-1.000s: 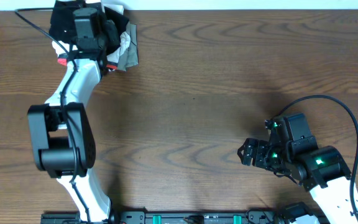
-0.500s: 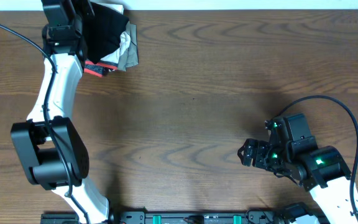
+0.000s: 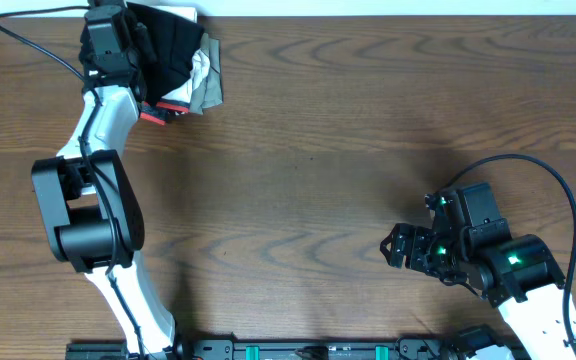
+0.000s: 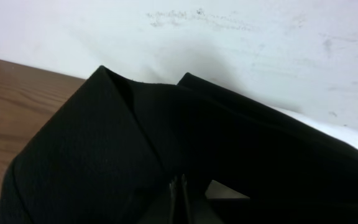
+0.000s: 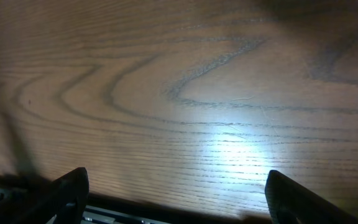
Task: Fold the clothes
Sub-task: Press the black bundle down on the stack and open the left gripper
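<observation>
The clothes, a black shirt (image 3: 173, 50), lie bunched on top of a pile at the table's far left corner. My left gripper (image 3: 134, 40) sits at the shirt's left edge. In the left wrist view its gripper (image 4: 178, 191) is shut, the two fingers pressed together and black fabric (image 4: 104, 143) rising in folds all round them, against a white wall. My right gripper (image 3: 396, 247) hovers low over bare wood at the near right. It is open, its gripper (image 5: 176, 186) showing nothing but table between wide-set fingers (image 5: 70, 190).
Under the black shirt lie other folded garments: a white one (image 3: 201, 65), a grey-olive one (image 3: 209, 90) and one with red trim (image 3: 158, 112). The white wall runs along the table's far edge (image 3: 388, 12). A rail (image 3: 298, 350) lines the near edge.
My left arm swung from over the pile toward the back left corner, then eased back slightly. More of the black shirt shows now. The right arm has not moved.
</observation>
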Motion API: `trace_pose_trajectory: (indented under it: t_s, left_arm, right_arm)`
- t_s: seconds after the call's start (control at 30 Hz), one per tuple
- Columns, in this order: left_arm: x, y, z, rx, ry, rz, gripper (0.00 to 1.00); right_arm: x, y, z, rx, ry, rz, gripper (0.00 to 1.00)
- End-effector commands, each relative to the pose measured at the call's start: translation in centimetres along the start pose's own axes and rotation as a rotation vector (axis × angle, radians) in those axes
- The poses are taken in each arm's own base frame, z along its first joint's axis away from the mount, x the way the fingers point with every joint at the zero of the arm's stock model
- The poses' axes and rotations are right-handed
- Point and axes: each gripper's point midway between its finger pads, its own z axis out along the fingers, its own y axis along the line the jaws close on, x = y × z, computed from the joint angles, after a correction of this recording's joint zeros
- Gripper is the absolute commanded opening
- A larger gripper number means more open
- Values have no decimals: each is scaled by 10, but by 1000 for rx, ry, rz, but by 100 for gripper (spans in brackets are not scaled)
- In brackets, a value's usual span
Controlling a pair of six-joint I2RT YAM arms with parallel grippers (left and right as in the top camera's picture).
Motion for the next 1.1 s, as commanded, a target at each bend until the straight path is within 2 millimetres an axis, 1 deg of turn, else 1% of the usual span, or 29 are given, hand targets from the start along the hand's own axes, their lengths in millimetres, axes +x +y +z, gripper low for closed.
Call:
trace_pose_trajectory:
  t_s: [0.0, 0.07, 0.17, 0.23, 0.3, 0.4, 0.47, 0.53, 0.63, 0.67, 0.7, 0.77, 0.8, 0.87, 0.9, 0.93, 0.97, 1.03, 1.07]
  left_arm:
    - [-36, -9, -23, 9, -70, 12, 6]
    - [-57, -17, -38, 26, -121, 11, 6]
    - [-92, -40, -70, 70, -211, 13, 6]
    - [-105, -54, -84, 97, -244, 17, 6]
    - [-108, -64, -88, 114, -261, 22, 7]
    - [-97, -69, -77, 118, -242, 28, 6]
    - [-80, -67, -61, 109, -205, 33, 7]
    - [-62, -63, -44, 97, -164, 38, 7]
    - [-24, -58, -15, 81, -86, 47, 7]
    - [-10, -58, -7, 78, -57, 52, 8]
    - [1, -58, 0, 75, -32, 56, 10]
    - [22, -58, 10, 72, 11, 64, 11]
    - [28, -58, 13, 72, 25, 67, 12]
    - [32, -58, 15, 70, 35, 69, 12]
    - [29, -58, 13, 70, 29, 68, 13]
    - [24, -58, 11, 71, 18, 66, 16]
    - [15, -58, 6, 73, 2, 63, 17]
    - [-8, -59, -8, 78, -42, 55, 25]
    - [-22, -58, -17, 81, -69, 49, 33]
  right_arm:
    - [-3, 4, -4, -20, -11, 13, 89]
    - [-3, 4, -4, -20, -11, 13, 89]
    - [-3, 4, -4, -21, -13, 12, 89]
    - [-4, 4, -5, -22, -15, 11, 89]
    - [-5, 5, -5, -24, -18, 10, 89]
    - [-4, 4, -5, -23, -15, 3, 89]
    - [-3, 4, -4, -19, -10, 4, 89]
    - [-2, 3, -4, -18, -6, 3, 89]
    - [-2, 3, -4, -17, -6, -2, 89]
    - [-2, 3, -4, -17, -6, -2, 89]
    - [-2, 3, -4, -17, -5, -2, 89]
    - [-2, 3, -4, -17, -5, -2, 89]
    - [-2, 3, -4, -17, -5, -1, 89]
    - [-1, 3, -4, -16, -3, -1, 89]
    - [-1, 3, -4, -16, -3, 0, 89]
    - [-1, 3, -4, -15, -2, 0, 89]
    - [-1, 3, -4, -15, -2, 0, 89]
    - [-1, 3, -4, -15, -2, 0, 89]
    - [-1, 3, -4, -16, -2, 0, 89]
